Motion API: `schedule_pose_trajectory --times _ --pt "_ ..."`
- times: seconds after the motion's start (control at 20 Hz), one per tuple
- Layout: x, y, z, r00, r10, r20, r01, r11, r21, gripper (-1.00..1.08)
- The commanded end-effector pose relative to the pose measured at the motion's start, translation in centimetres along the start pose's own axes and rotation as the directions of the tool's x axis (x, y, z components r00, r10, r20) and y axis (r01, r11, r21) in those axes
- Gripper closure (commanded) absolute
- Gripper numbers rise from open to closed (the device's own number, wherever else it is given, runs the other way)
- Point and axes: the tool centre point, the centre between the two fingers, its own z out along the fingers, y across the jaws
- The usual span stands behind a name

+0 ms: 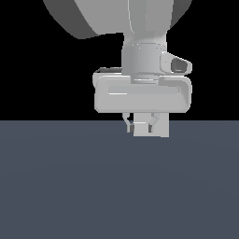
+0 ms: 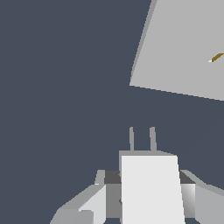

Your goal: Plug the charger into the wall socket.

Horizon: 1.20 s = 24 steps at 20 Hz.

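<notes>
An off-white charger point(image 2: 151, 188) with two thin prongs sits pinched between the jaws of the robot gripper point(image 1: 139, 127), held above the dark blue-grey table point(image 1: 70, 186). The pale grey wall socket point(image 2: 183, 48) plate stands beyond the charger's prongs, clearly apart from them, with a small brownish mark on its face.

Not much else around — just a flat slate-blue floor point(image 1: 70, 186) filling the lower half of the exterior view, plain and unmarked, with solid black backdrop point(image 1: 37, 79) above it. In the wrist view that same dark blue-grey surface point(image 2: 57, 87) sits behind everything.
</notes>
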Motion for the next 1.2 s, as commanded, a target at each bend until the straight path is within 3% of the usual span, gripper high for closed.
schedule_pose_trajectory --times 0.0,0.45,1.15 --pt "0.4 1.1 -0.6 0.998 0.059 0.0 -0.059 0.998 -0.014 1.08" --pt "1.0 3.3 -1.8 0.986 0.167 0.0 -0.167 0.985 -0.04 1.08" --pt "1.9 3.6 -1.6 0.985 0.173 0.0 -0.173 0.984 -0.042 1.08"
